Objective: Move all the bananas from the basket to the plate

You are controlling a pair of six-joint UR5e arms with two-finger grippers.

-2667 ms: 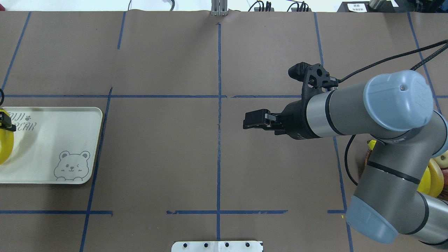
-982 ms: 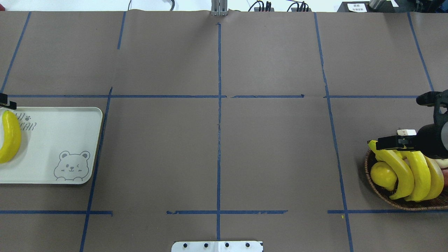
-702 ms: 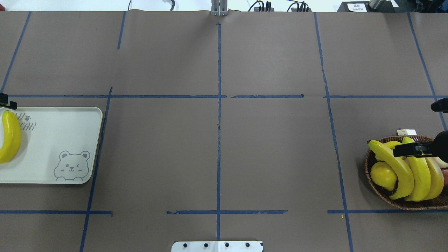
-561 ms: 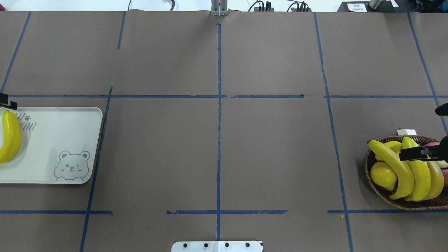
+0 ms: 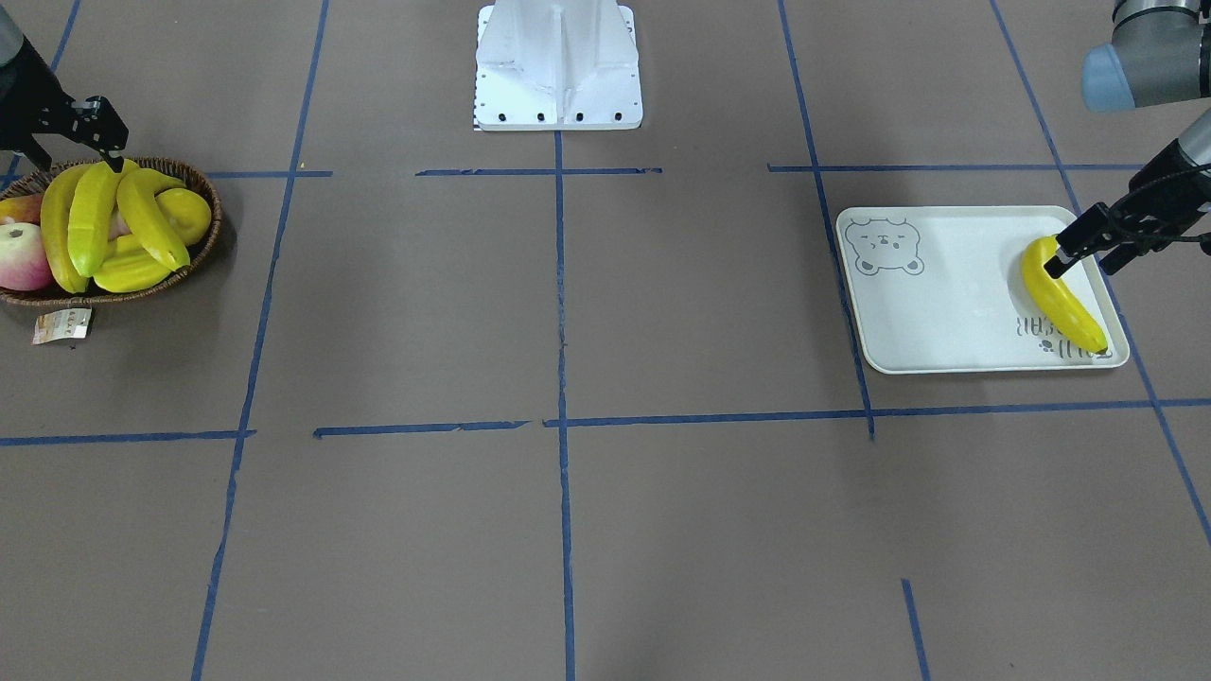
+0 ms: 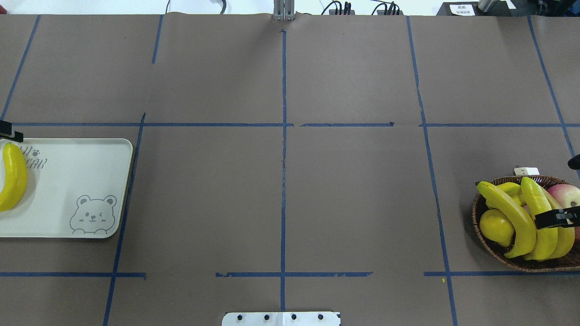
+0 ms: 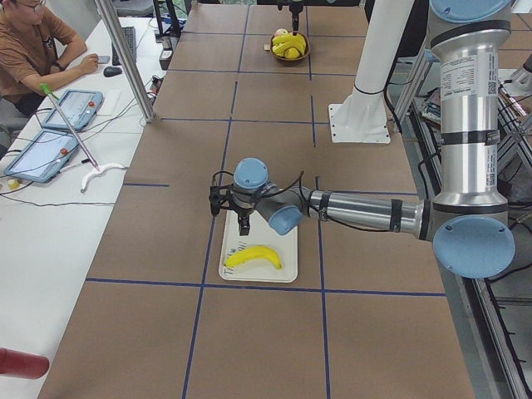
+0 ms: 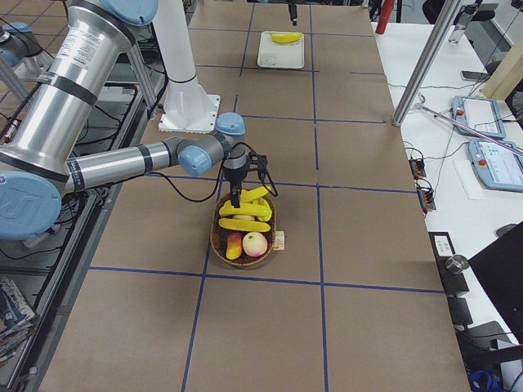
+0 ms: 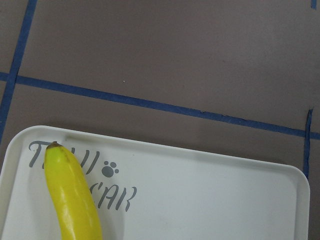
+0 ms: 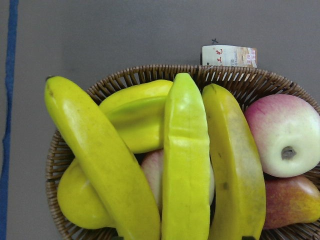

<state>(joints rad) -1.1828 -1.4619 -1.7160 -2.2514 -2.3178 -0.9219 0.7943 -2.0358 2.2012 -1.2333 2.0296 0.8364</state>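
Bananas (image 5: 95, 218) — three of them — lie piled in the basket (image 5: 213, 232) under the right gripper (image 5: 68, 156), which is spread wide. Farther off, the fourth banana (image 5: 1064, 301) rests on the plate (image 5: 946, 303) by the left gripper (image 5: 1081, 267) — also spread, holding nothing.

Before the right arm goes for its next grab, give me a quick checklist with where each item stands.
1. Right tool over the basket: ok, above the middle banana.
2. Right tool open: ok.
3. Clearance from the apple beside the bananas: cannot tell.
4. Placed banana fully on the plate: ok.
5. Left tool clear of the placed banana: ok, though cannot tell how high it is held.
6. Basket free of bananas: not ok, three are in it.
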